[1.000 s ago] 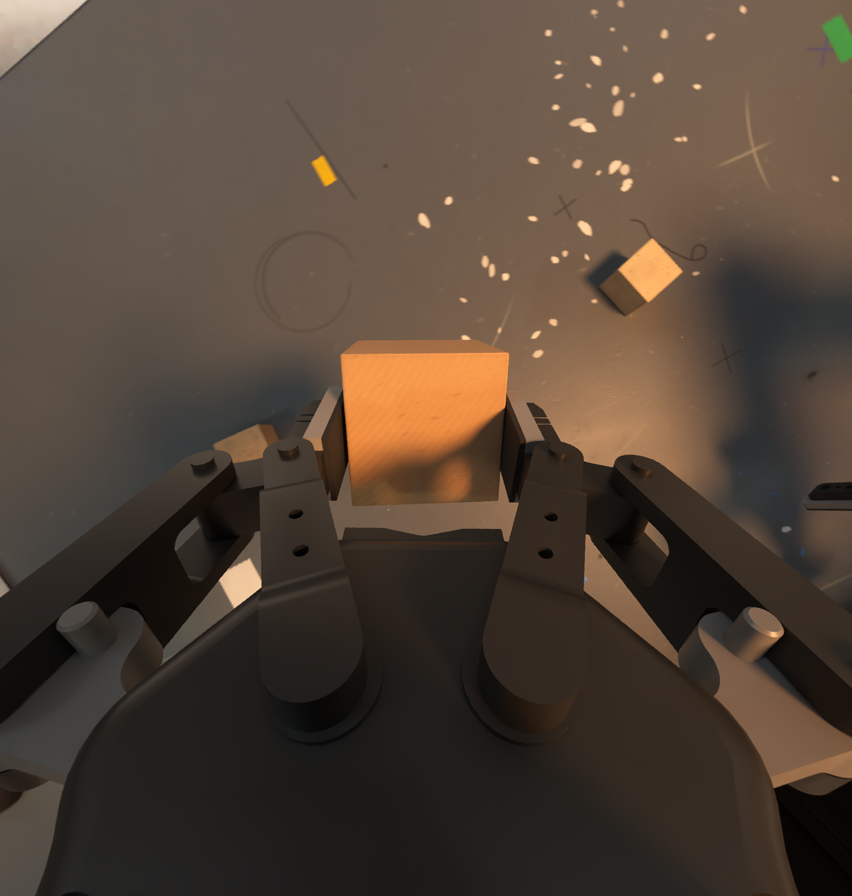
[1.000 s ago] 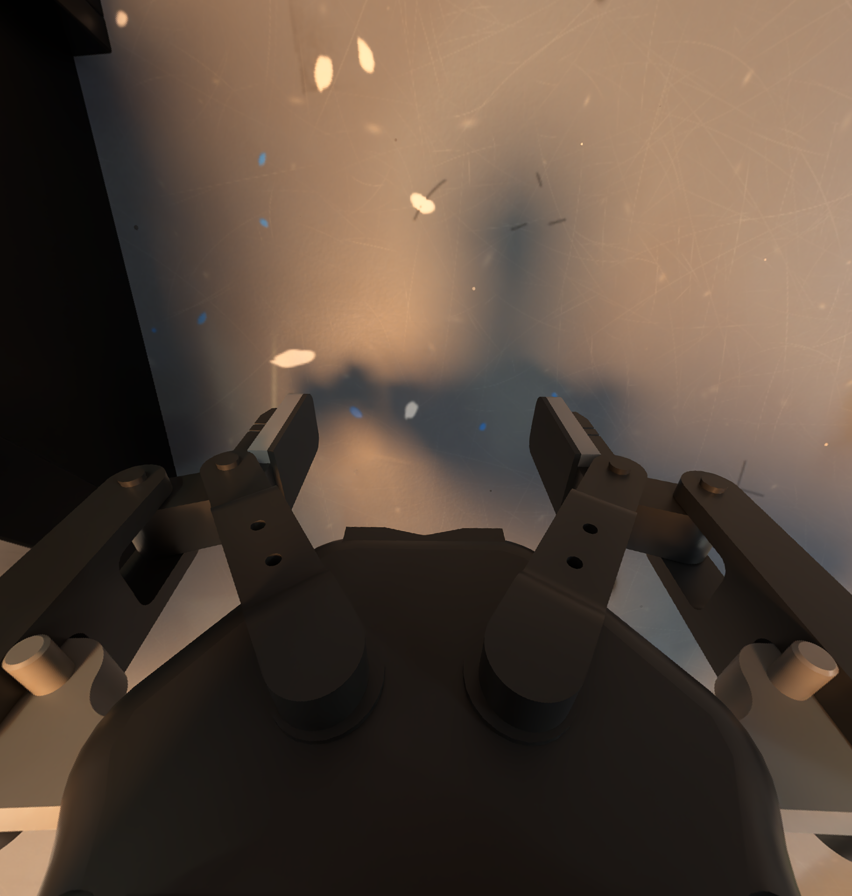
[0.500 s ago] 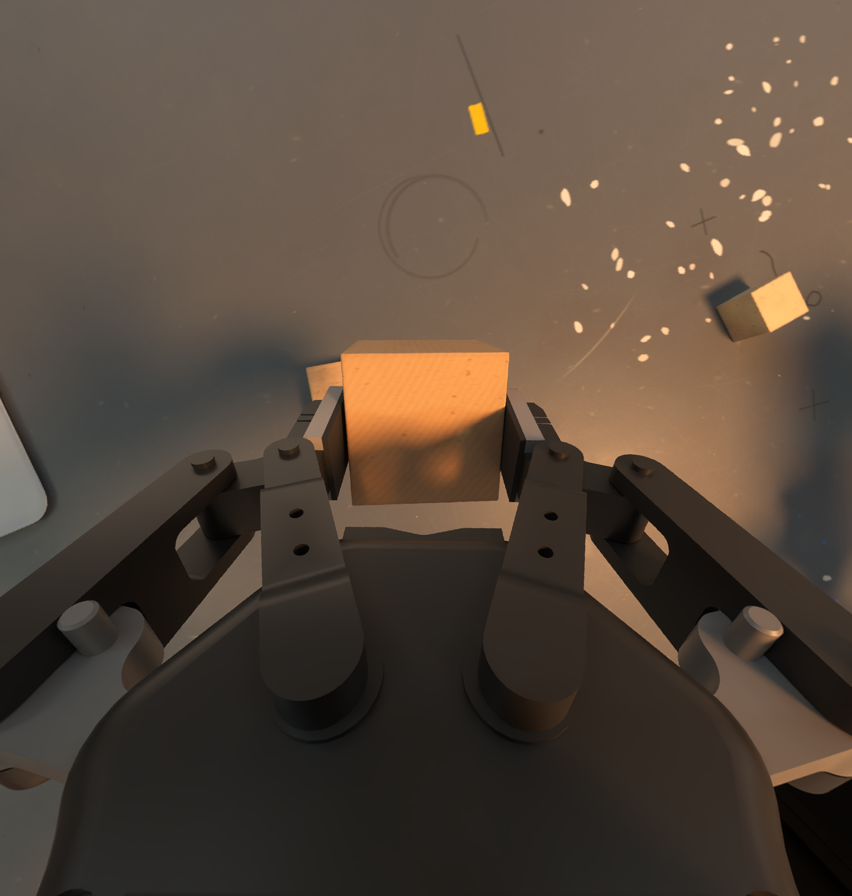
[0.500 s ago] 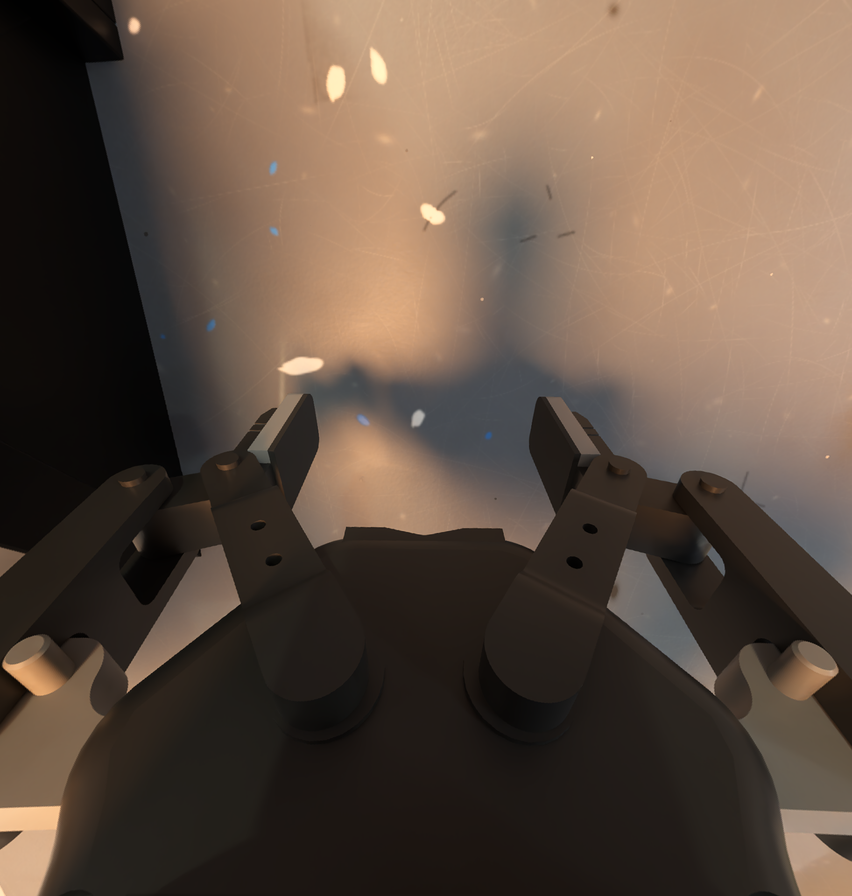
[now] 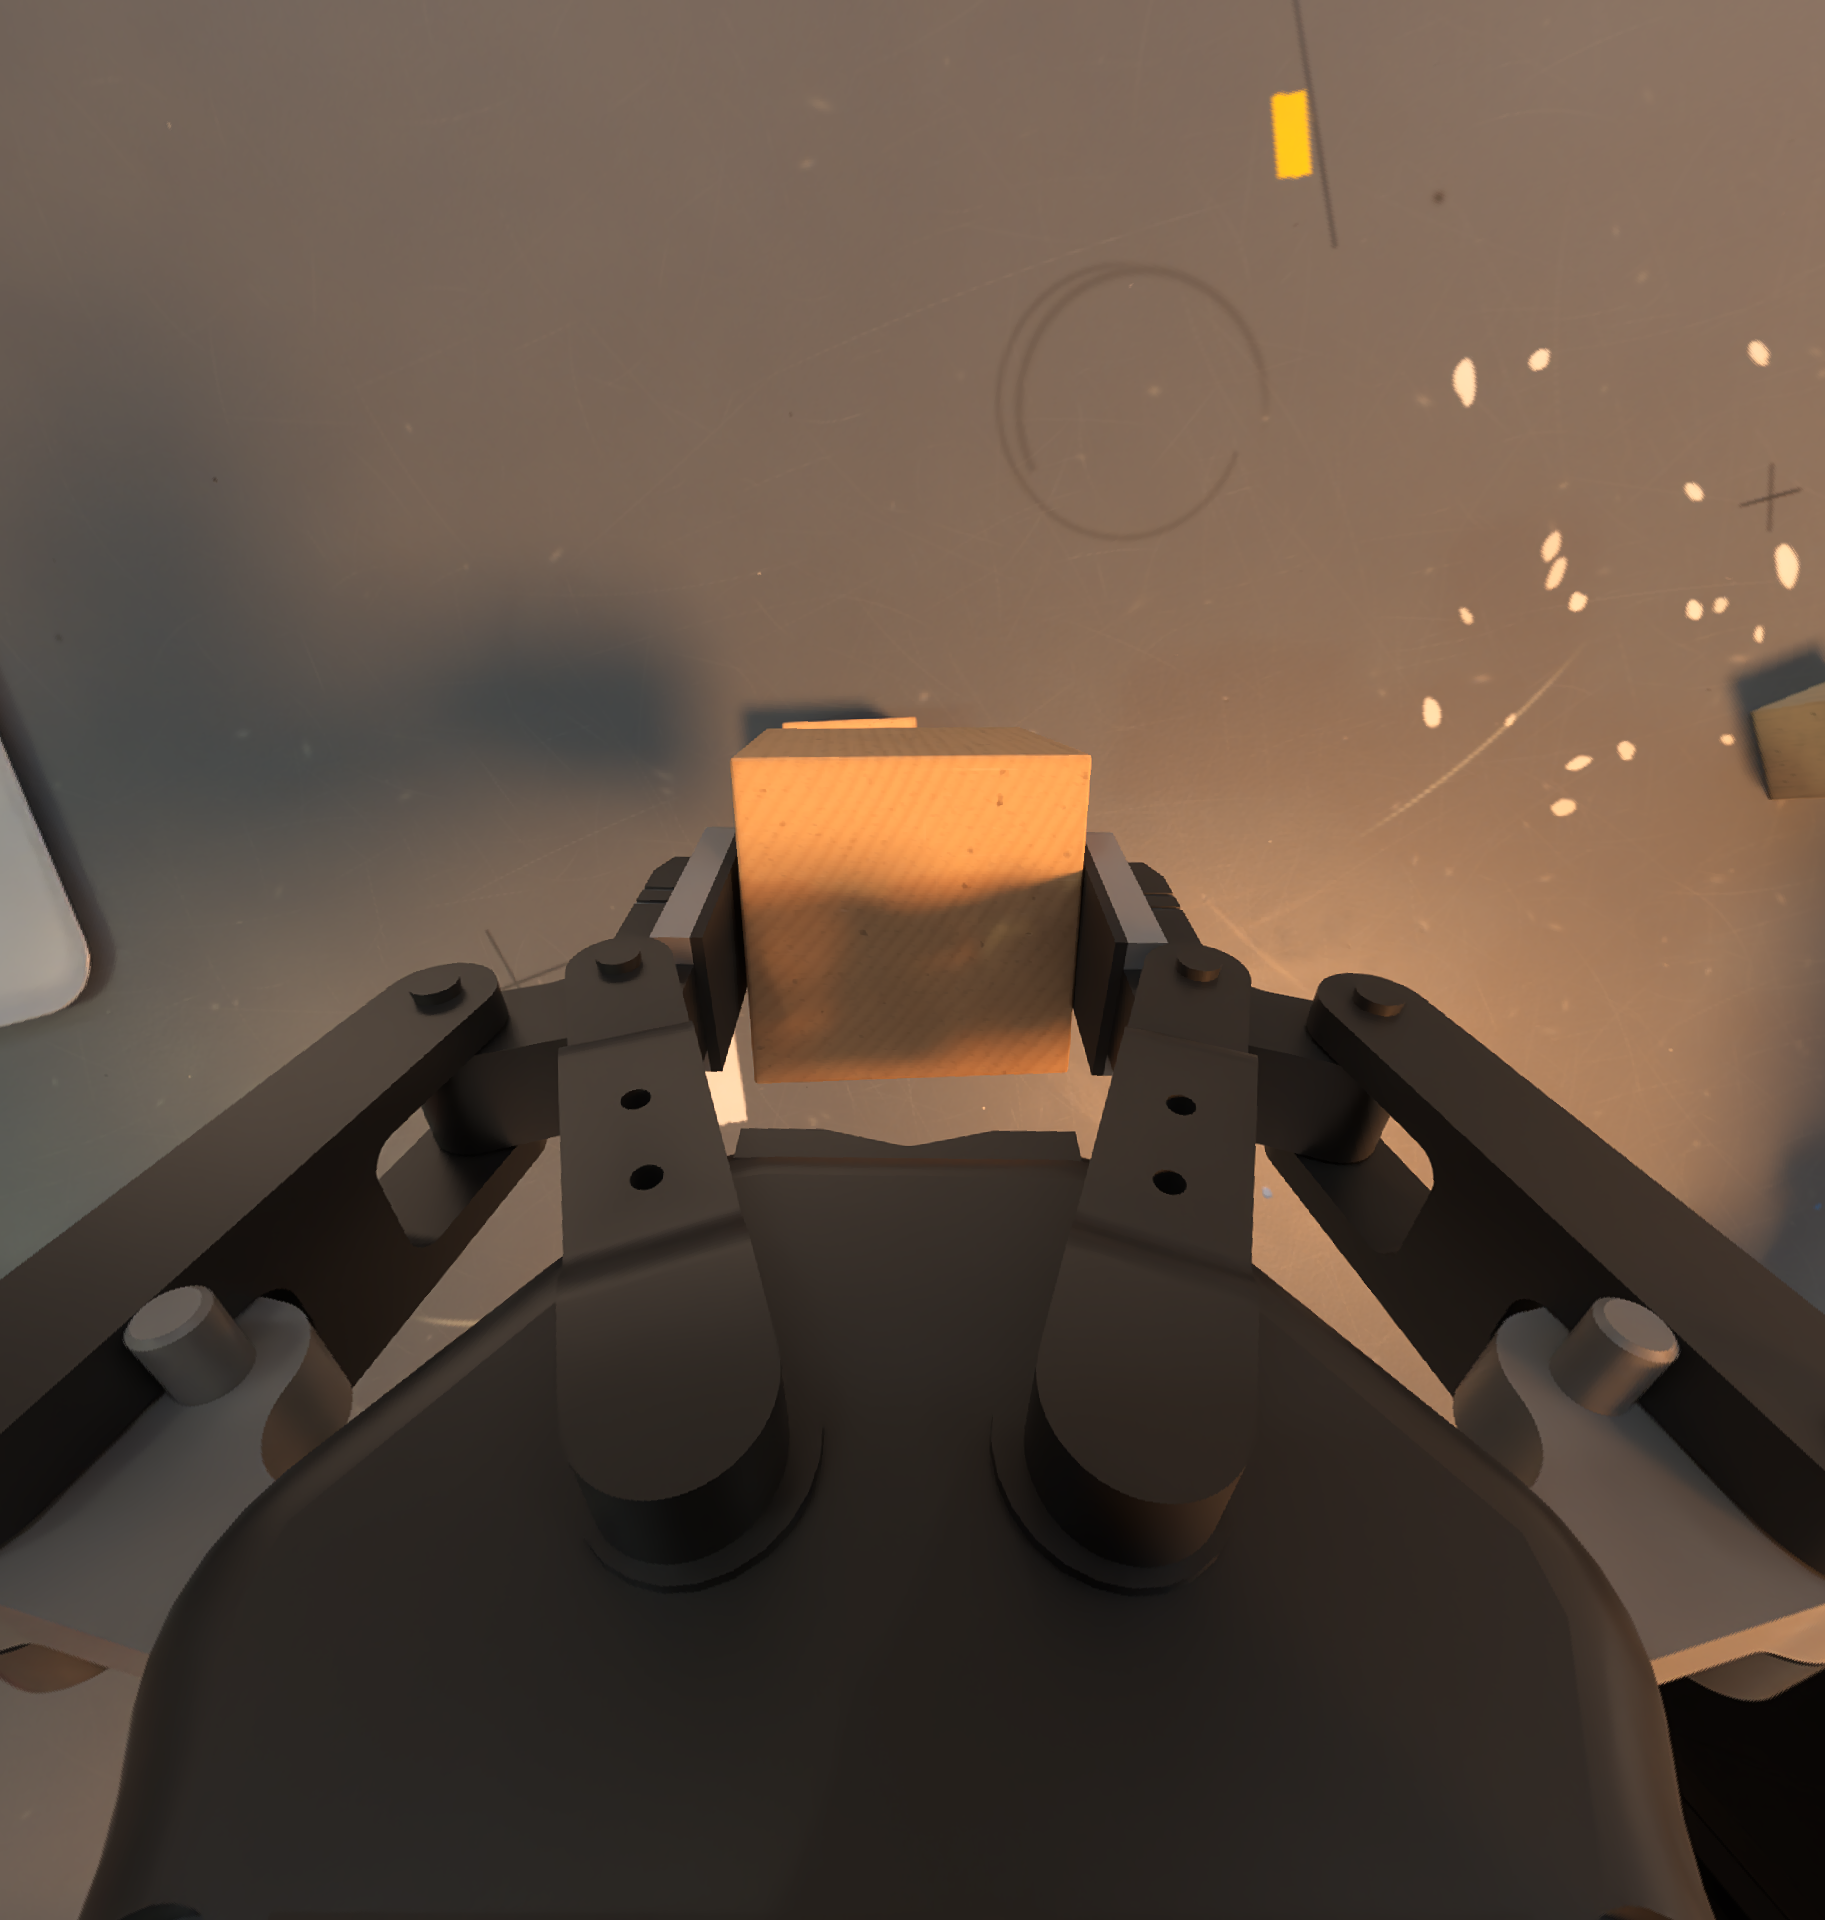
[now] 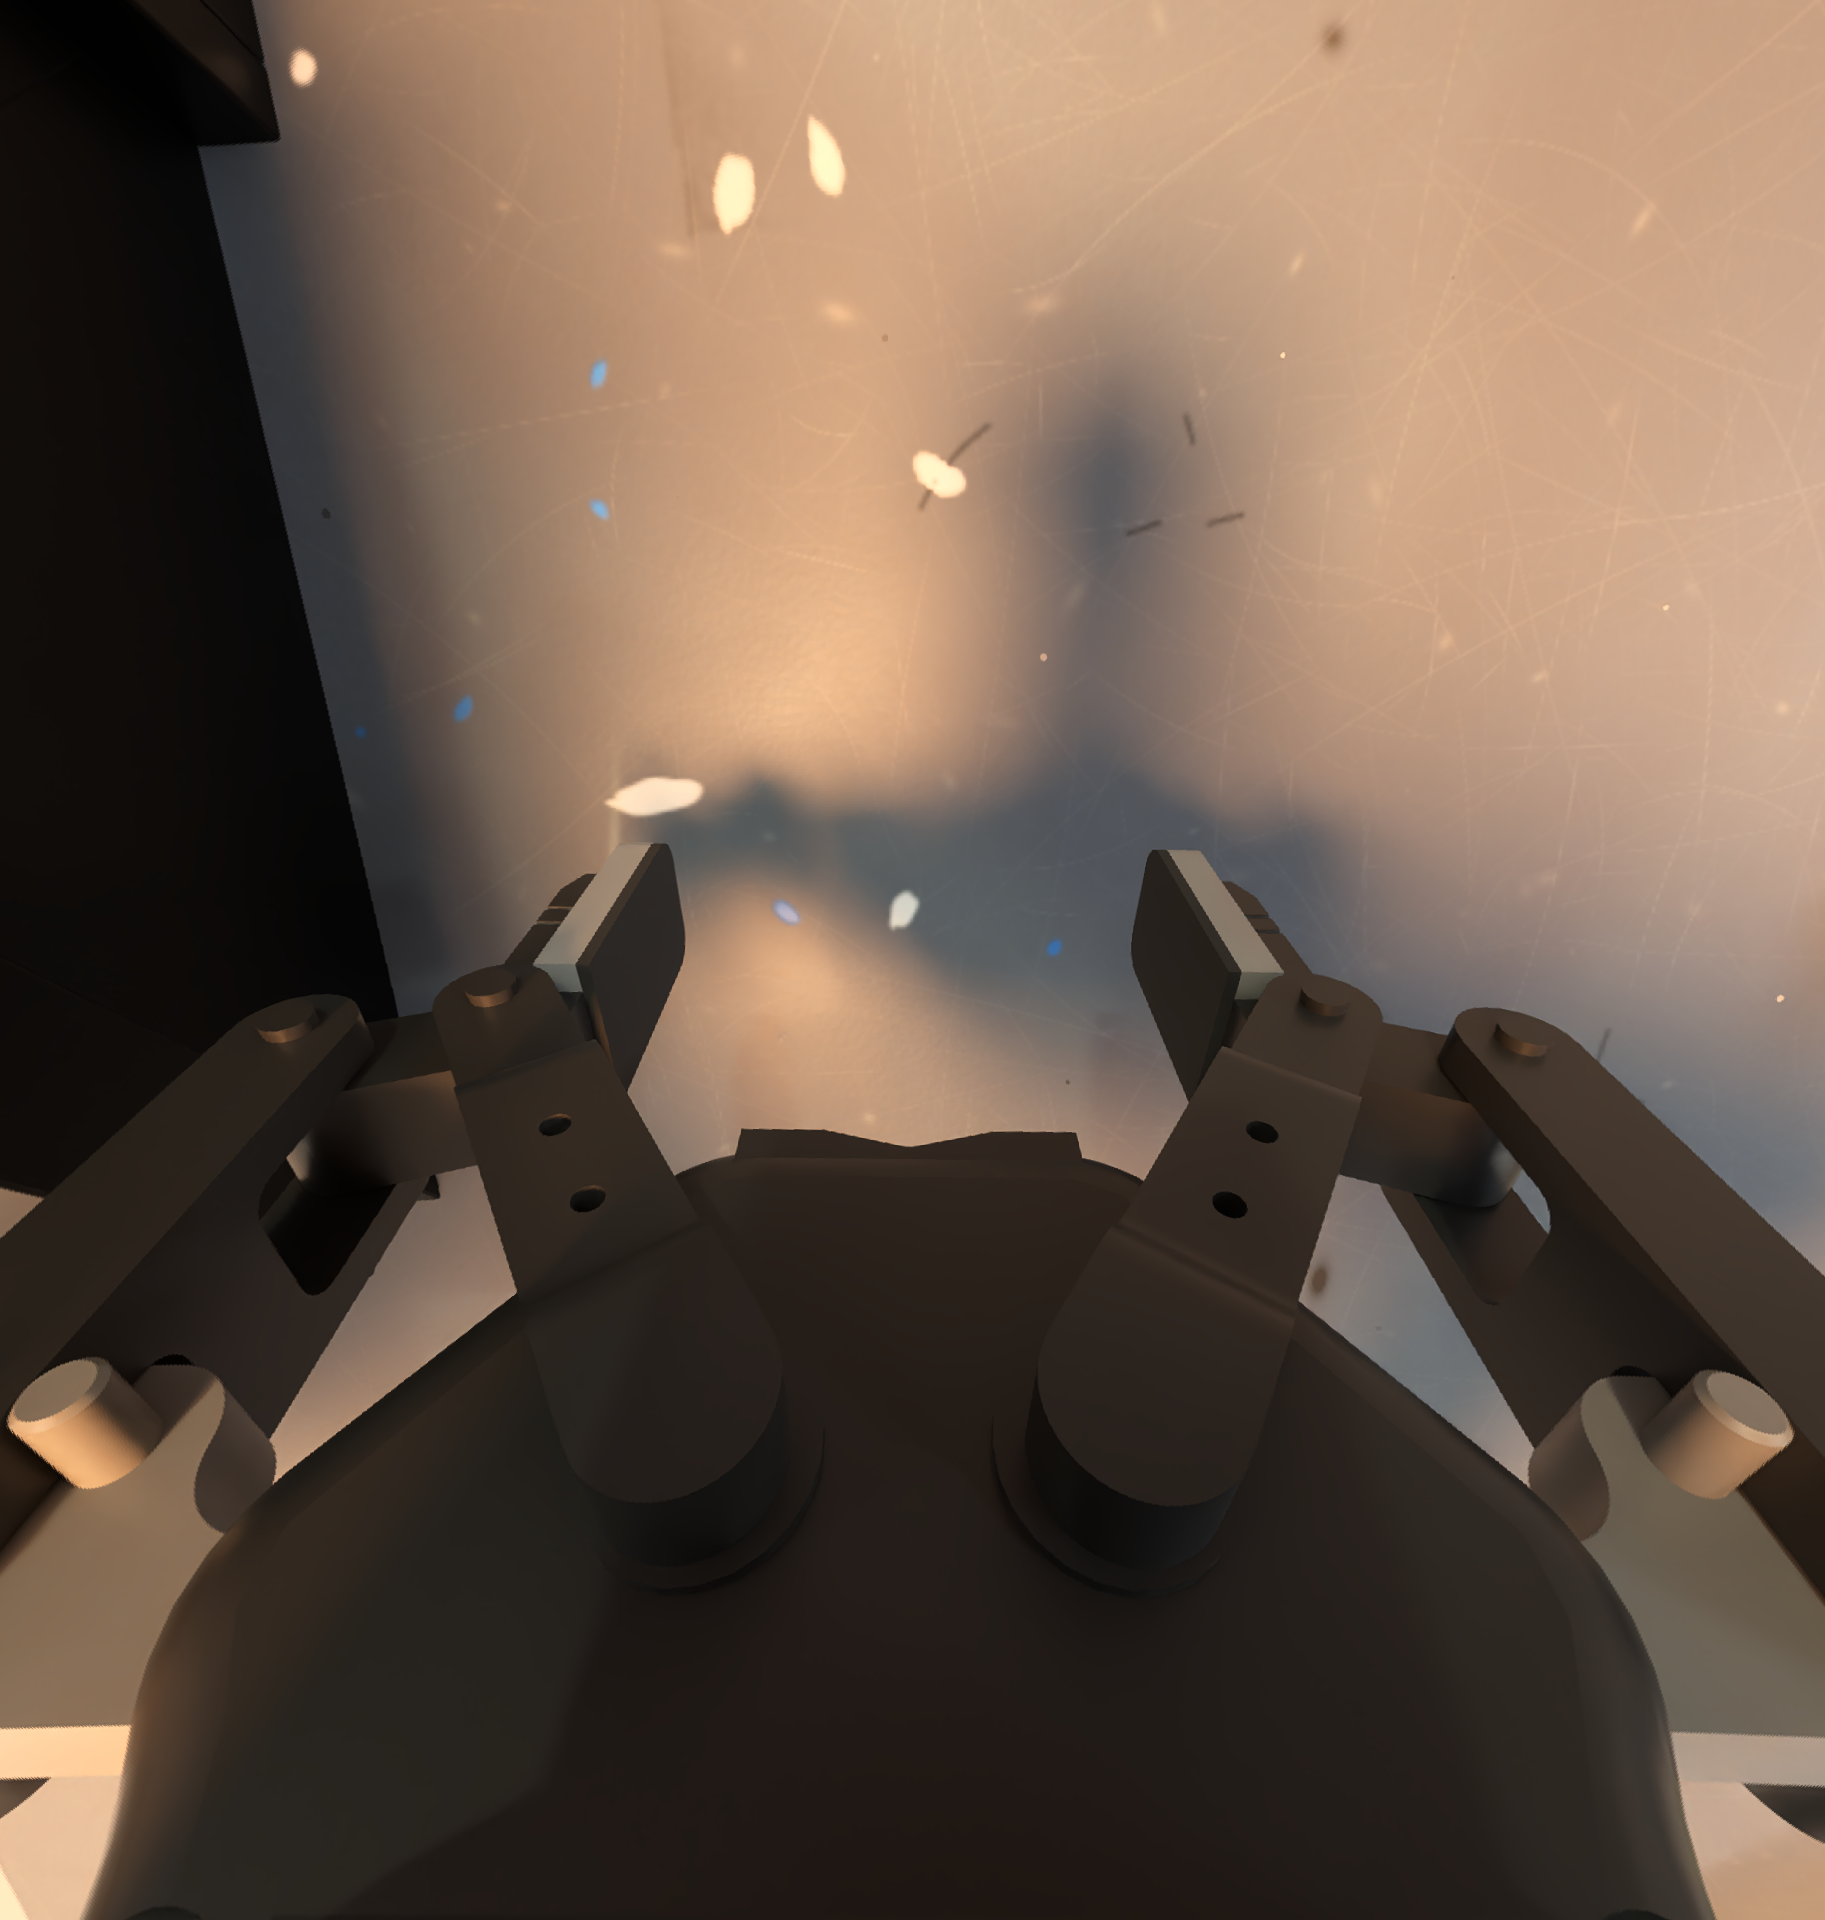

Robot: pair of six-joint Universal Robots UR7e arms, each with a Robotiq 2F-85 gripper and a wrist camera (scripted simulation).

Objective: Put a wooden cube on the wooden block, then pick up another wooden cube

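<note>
My left gripper (image 5: 908,935) is shut on a wooden cube (image 5: 910,904) and holds it above the grey table. Just behind and below the cube, a thin strip of the wooden block (image 5: 851,722) shows; the cube hides the rest. A second wooden cube (image 5: 1817,746) lies on the table at the right edge of the left wrist view. My right gripper (image 6: 910,956) is open and empty above bare table; no cube or block shows in the right wrist view.
A yellow tape mark (image 5: 1291,133) and a scratched ring (image 5: 1131,400) are on the table (image 5: 472,364) beyond the block. A white rounded plate (image 5: 4,914) lies at the left edge. A dark upright body (image 6: 108,571) fills the left of the right wrist view.
My left gripper has carried the held cube leftward: the table marks and the second cube slid right, and the block moved from the left of the cube to directly behind it. The right gripper barely moved.
</note>
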